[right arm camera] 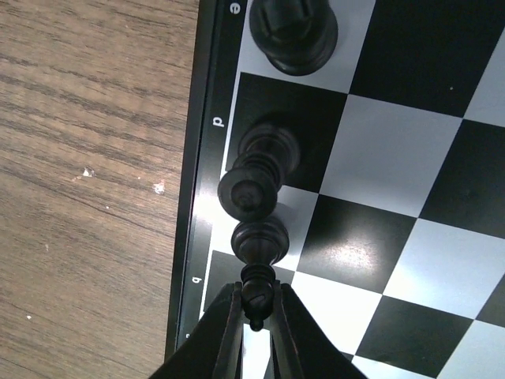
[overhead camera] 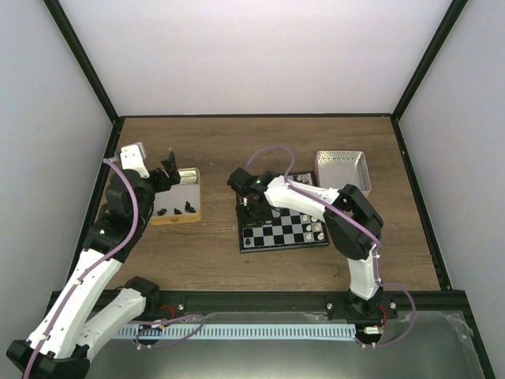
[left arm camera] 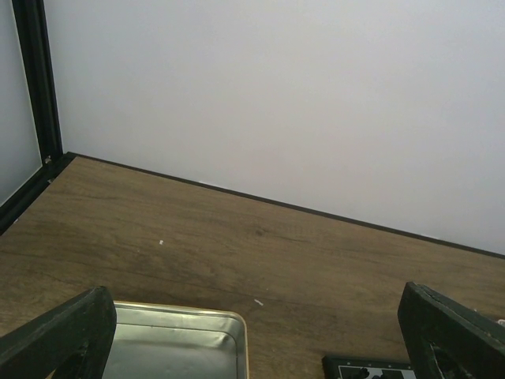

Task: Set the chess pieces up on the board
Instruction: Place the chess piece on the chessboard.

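The right gripper [right arm camera: 257, 304] is closed narrow on the head of a black piece [right arm camera: 260, 241] whose base seems to rest on the board's [right arm camera: 394, 158] edge file, just beside a taller piece [right arm camera: 264, 154]. Check that the base sits flat and centred, open only slightly, then rise straight up to spare that neighbour. The left gripper [overhead camera: 170, 175] hangs wide open over the tin [overhead camera: 175, 219].
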{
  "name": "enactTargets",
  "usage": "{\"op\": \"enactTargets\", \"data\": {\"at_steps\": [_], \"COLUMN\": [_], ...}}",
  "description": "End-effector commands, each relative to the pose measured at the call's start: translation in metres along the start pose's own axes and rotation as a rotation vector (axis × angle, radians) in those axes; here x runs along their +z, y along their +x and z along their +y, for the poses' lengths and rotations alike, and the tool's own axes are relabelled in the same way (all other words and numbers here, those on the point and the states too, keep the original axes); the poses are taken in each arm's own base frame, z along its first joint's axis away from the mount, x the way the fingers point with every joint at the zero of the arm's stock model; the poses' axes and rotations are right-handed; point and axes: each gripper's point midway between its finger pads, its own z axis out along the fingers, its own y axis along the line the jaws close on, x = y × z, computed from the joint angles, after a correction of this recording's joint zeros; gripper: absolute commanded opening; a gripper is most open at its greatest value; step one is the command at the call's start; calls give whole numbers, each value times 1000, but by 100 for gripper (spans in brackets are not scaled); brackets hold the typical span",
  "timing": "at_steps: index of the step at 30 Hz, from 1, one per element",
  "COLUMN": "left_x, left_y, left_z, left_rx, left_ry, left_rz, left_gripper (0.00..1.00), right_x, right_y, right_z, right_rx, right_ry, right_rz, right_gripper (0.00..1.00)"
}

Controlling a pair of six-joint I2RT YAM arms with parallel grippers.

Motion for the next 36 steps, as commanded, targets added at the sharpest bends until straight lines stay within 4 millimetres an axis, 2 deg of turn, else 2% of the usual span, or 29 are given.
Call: {"op": "enactTargets", "data": {"at_steps": [1, 7, 13, 19, 27, 32, 35, 36], "left_x": [1, 0, 0, 1, 6, 30, 42, 46], "left_y": [-3, -3, -3, -3, 5, 45, 83, 97], "left_z": [2, 2, 2, 2, -7, -7, 2, 5], "left_rx": [8, 7, 5, 6, 11, -20, -86, -105], "left_ry": [-5, -4, 1, -3, 51, 26, -33, -46], "left_rz": [-18, -20, -19, -18, 7, 151, 269, 305], "left_gripper": [100, 100, 100, 100, 100, 100, 100, 96], "right_x": [-3, -4, -10, -24, -76, -91, -92, -91], "right_y": [-9, -10, -10, -17, -33, -32, -30, -29], "right_z": [8, 9, 8, 14, 12, 7, 3, 1], "right_rx": [-3, 8, 16, 27, 89, 123, 134, 136], "right_ry": [-5, -11, -4, -36, -98, -124, -126, -126], "right_rz": [-29, -35, -42, -92, -315, -388, -408, -411], "right_gripper": [9, 9, 26, 35, 43, 45, 45, 45]}}
